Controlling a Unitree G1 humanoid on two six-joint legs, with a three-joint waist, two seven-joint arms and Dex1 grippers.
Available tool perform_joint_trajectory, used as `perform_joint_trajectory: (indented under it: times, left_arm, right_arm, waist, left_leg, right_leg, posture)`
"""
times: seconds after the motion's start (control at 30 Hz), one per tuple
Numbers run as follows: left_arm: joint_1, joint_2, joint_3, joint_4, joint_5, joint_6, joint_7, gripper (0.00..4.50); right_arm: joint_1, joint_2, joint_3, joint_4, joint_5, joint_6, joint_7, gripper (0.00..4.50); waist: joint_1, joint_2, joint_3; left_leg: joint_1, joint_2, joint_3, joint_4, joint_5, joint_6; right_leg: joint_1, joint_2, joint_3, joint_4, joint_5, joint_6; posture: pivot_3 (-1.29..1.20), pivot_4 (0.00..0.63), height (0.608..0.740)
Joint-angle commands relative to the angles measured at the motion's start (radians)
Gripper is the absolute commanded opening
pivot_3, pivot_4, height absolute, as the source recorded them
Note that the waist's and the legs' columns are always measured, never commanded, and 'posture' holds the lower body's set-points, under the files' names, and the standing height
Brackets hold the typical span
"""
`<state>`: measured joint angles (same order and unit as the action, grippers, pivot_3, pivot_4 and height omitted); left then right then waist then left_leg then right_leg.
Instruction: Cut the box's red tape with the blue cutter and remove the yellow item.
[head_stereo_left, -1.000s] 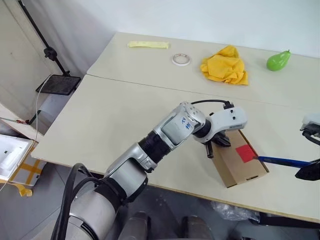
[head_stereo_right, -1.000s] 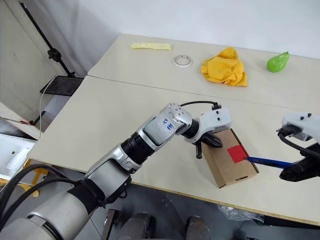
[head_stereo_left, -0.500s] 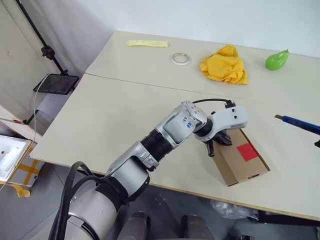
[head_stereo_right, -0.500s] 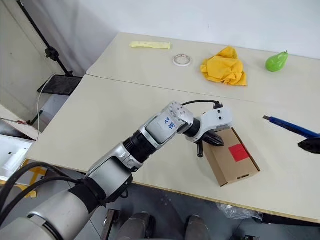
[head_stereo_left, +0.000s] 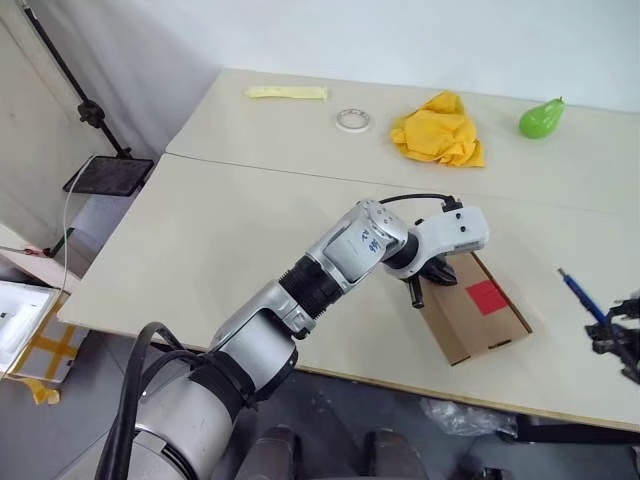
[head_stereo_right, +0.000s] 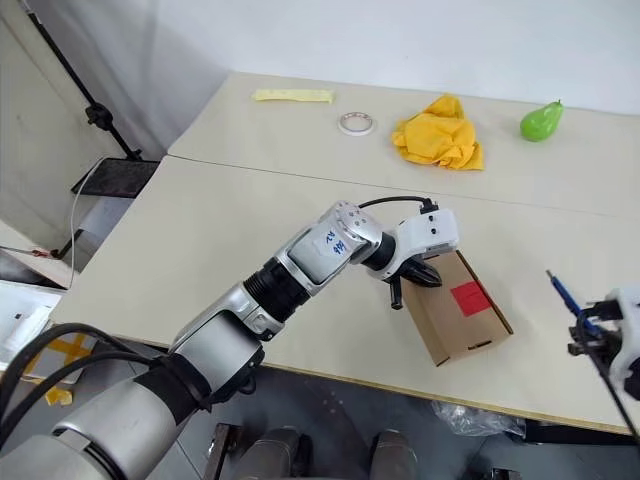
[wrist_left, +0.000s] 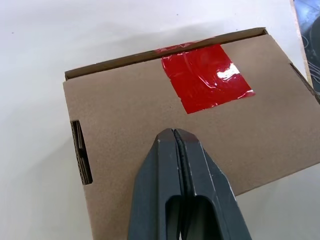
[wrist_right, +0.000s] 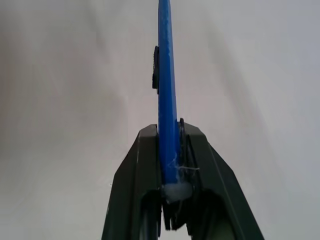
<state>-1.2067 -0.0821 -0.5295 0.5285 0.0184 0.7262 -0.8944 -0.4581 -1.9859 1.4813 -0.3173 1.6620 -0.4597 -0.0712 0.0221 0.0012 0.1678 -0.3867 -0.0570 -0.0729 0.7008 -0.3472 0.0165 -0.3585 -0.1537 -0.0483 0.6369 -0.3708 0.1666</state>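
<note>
The left gripper (wrist_left: 174, 134) is clenched tight with nothing between its fingers, its tip pressed on the top face of the cardboard box (head_stereo_left: 470, 310). The red tape (wrist_left: 206, 76) sits just beyond the fingertips, folding over the box's far edge. In the head views the wrist covers the box's far-left corner. A slot cut into one side wall shows only darkness (the yellow item cannot be made out anywhere). Well to the right of the box, near the table (head_stereo_left: 240, 230) edge, the right gripper (wrist_right: 170, 137) is grasping the blue cutter (wrist_right: 166, 90) by its butt end, fingers pinched on either side. The cutter's dark tip runs out of the wrist view; from the head it pokes up and to the left, the gripper itself cut off by the frame edge.
</note>
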Motion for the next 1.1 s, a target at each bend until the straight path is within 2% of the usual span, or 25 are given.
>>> perform_joint_trajectory:
  times: [0.03, 0.2, 0.33, 0.53, 0.7, 0.83, 0.97, 1.1]
  left_arm:
    - [0.019, 0.012, -0.006, 0.048, 0.036, 0.025, 0.034, 0.00]
    - [-0.015, 0.015, 0.054, 0.046, 0.015, 0.028, 0.041, 0.00]
    - [-0.057, 0.026, 0.106, 0.046, -0.006, 0.041, 0.034, 0.00]
    - [-0.138, 0.093, 0.186, 0.018, -0.051, 0.091, -0.004, 0.00]
    - [-0.182, 0.147, 0.219, 0.021, -0.084, 0.131, -0.043, 0.00]
    - [-0.179, 0.231, 0.177, 0.009, -0.087, 0.195, -0.123, 0.00]
    - [-0.120, 0.266, 0.106, -0.046, -0.081, 0.246, -0.156, 0.00]
    - [-0.052, 0.251, 0.086, -0.126, -0.104, 0.328, -0.138, 0.00]
  right_arm:
    - [0.108, 0.016, -0.127, 0.043, 0.007, -0.111, 0.002, 1.43]
    - [0.241, 0.005, -0.293, 0.063, 0.030, -0.159, 0.002, 3.15]
    - [0.302, -0.055, -0.342, 0.048, 0.026, -0.206, 0.006, 4.47]
    - [0.259, -0.181, -0.350, 0.007, 0.012, -0.238, 0.030, 4.47]
    - [0.217, -0.166, -0.453, -0.009, 0.002, -0.099, 0.041, 4.47]
    - [0.201, -0.053, -0.636, 0.017, -0.025, 0.083, 0.058, 3.55]
    - [0.219, 0.087, -0.803, 0.084, -0.110, 0.274, 0.078, 2.09]
    - [0.210, 0.275, -0.970, 0.171, -0.231, 0.494, 0.117, 0.69]
  waist:
    - [0.001, 0.005, -0.003]
    - [0.000, 0.008, -0.004]
    - [0.001, 0.013, -0.003]
    - [0.000, 0.021, 0.000]
    - [0.000, 0.021, 0.000]
    - [0.001, 0.020, 0.001]
    - [0.003, 0.020, 0.001]
    - [0.005, 0.016, 0.003]
  left_leg:
    - [0.000, 0.000, 0.000, 0.000, 0.000, 0.000]
    - [0.000, 0.000, 0.001, -0.001, 0.000, 0.000]
    - [-0.001, 0.000, 0.001, -0.002, 0.000, 0.000]
    - [-0.006, -0.001, 0.001, -0.004, 0.000, 0.000]
    - [-0.014, 0.000, 0.001, -0.003, 0.001, 0.000]
    - [-0.017, 0.000, 0.000, -0.003, 0.001, 0.000]
    - [-0.017, -0.001, 0.000, -0.002, 0.001, 0.001]
    - [-0.018, -0.002, 0.000, -0.001, 0.001, 0.001]
  right_leg:
    - [0.000, 0.000, 0.000, 0.000, 0.000, 0.000]
    - [0.000, 0.000, 0.000, -0.001, 0.000, 0.000]
    - [-0.001, 0.001, 0.000, -0.001, 0.000, 0.000]
    - [-0.008, 0.000, 0.001, 0.000, 0.000, 0.000]
    - [-0.017, 0.001, 0.001, 0.001, 0.000, 0.000]
    - [-0.018, 0.001, 0.000, 0.001, 0.000, -0.001]
    - [-0.018, 0.002, -0.001, 0.005, 0.000, -0.001]
    - [-0.018, 0.001, -0.001, 0.007, 0.001, -0.001]
  posture:
    - [0.00, 0.150, 0.740]
    - [0.00, 0.150, 0.740]
    - [0.00, 0.150, 0.740]
    - [0.00, 0.150, 0.740]
    - [0.00, 0.150, 0.740]
    - [0.00, 0.150, 0.740]
    - [0.00, 0.150, 0.740]
    - [0.00, 0.150, 0.740]
